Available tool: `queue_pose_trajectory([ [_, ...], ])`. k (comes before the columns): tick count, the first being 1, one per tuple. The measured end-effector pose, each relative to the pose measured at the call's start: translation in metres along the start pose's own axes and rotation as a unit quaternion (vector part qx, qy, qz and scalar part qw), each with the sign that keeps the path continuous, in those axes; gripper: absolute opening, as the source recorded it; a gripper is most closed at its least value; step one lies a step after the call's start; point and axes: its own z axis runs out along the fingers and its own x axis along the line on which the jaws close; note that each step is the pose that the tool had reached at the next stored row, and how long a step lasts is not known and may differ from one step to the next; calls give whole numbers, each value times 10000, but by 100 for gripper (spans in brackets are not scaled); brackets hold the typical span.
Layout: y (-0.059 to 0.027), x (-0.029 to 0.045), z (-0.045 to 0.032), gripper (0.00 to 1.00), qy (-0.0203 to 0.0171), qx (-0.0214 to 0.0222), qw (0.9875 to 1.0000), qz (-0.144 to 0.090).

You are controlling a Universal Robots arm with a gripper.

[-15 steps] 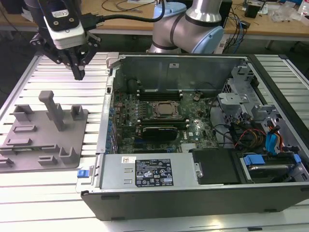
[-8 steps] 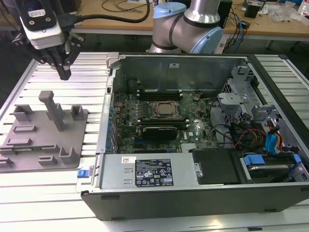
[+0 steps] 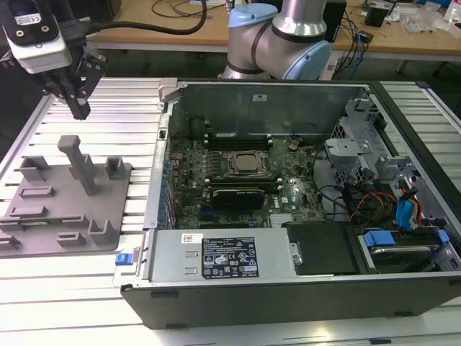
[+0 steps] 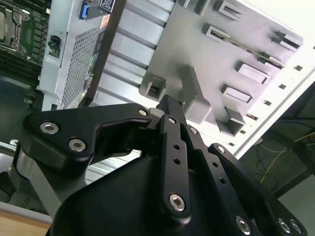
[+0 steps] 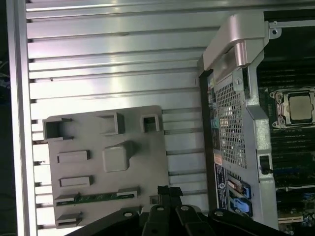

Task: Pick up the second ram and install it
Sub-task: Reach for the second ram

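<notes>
Gripper (image 3: 79, 110), pinched narrow and empty, is hovering at eleven o'clock of the fixture (image 3: 108, 209) in the exterior view; the ram (image 5: 98, 197) is sitting in its slot, likely propped edge-up for grasping

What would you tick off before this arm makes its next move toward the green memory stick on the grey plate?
1. Long flat green circuit-board stick resting on the grey plastic fixture plate: ok.
2. Black gripper down at the stick: not ok; it hangs above the plate, touching nothing.
3. Jaws open for the grab: not ok; they stand shut and empty.
4. Lid off the black metal computer case: ok; the green motherboard lies in plain sight.
5. Room on the motherboard for the stick: cannot tell.
</notes>
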Motion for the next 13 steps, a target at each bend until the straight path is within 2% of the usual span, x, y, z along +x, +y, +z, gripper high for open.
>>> queue_pose_trajectory([
  [2,-5,75,0,8,0,0,10000,0],
  [4,-8,117,0,8,0,0,10000,0],
  [6,-17,233,6,8,0,0,10000,0],
  [7,-24,316,22,8,0,0,10000,0],
  [9,-30,387,33,8,0,0,10000,0],
  [13,-37,476,46,8,0,0,10000,0],
])
